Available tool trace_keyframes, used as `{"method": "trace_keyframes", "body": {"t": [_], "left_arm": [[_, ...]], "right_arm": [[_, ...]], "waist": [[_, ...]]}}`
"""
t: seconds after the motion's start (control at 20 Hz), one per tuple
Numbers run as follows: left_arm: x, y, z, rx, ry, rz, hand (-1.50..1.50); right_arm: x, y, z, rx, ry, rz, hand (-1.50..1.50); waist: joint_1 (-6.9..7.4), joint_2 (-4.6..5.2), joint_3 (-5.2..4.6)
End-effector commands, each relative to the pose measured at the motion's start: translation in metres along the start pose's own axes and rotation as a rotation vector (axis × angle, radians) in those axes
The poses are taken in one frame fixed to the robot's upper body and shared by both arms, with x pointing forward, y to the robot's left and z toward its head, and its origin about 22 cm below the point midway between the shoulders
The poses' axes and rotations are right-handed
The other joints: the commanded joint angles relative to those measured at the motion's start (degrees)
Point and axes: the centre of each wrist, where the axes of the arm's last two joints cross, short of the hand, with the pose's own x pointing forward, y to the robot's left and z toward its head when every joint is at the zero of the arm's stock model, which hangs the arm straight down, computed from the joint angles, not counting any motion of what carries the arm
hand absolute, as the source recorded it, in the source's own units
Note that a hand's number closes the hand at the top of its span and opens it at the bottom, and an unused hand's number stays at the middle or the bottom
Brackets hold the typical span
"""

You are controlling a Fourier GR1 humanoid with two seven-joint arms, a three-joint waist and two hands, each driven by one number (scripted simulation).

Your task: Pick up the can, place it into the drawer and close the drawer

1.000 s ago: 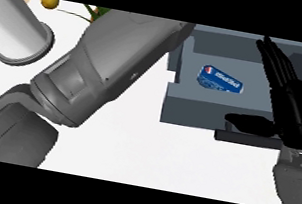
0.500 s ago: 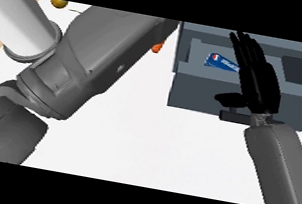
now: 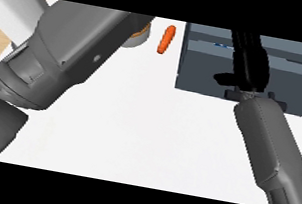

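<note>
Drawer first: you are dealing with a rigid grey box on the white surface, and it should slide stiffly along one line rather than flex, so push it squarely on its flat front face, near the middle, or it is likely to skew. Your right hand lies flat along the drawer's top and front, fingers straight and pressed against it, holding nothing. The can you cannot properly see; only a small blue glint shows in the narrow slot near the drawer's upper edge, which suggests the can already sits inside, but you cannot confirm it from here. Judge the can as light, hard and smooth, liable to roll inside the drawer if the push is abrupt. The slot looks nearly shut, though how much travel remains is hard to tell, since the hand covers part of the seam and the drawer's far side is cut off at the top. Your left forearm fills the left of the view, and its hand is out of sight. An orange carrot lies just beside the drawer's left edge.
</note>
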Motion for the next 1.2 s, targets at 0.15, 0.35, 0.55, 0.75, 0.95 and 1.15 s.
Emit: {"method": "trace_keyframes", "body": {"t": [0.15, 0.35, 0.55, 0.75, 0.95, 1.15], "left_arm": [[-0.007, 0.028, -0.003, -0.008, 0.012, -0.019, -1.5], [-0.02, 0.039, -0.001, -0.019, 0.008, -0.01, -1.5], [-0.01, 0.045, 0.001, -0.006, 0.018, -0.011, -1.5], [-0.021, 0.057, 0.005, -0.032, 0.023, -0.027, -1.5], [-0.022, 0.076, 0.005, -0.03, 0.012, -0.011, -1.5], [-0.023, 0.082, 0.009, -0.04, 0.029, 0.0, -1.5]], "right_arm": [[0.008, 0.003, -0.034, -0.085, 0.019, 0.041, -1.5], [0.009, -0.009, -0.055, -0.113, 0.025, 0.059, -1.5], [0.022, -0.027, -0.079, -0.127, 0.02, 0.075, -1.5], [0.02, -0.035, -0.087, -0.137, 0.003, 0.069, -1.5], [0.036, -0.03, -0.09, -0.147, 0.011, -0.018, -1.5], [0.035, -0.033, -0.091, -0.171, -0.008, -0.128, -1.5]], "waist": [[1.44, 0.16, -0.01], [2.29, 0.66, -0.01], [3.01, 0.22, -0.04], [3.92, 0.39, -0.01], [4.04, 0.68, 0.0], [4.16, 0.47, 0.1]]}}
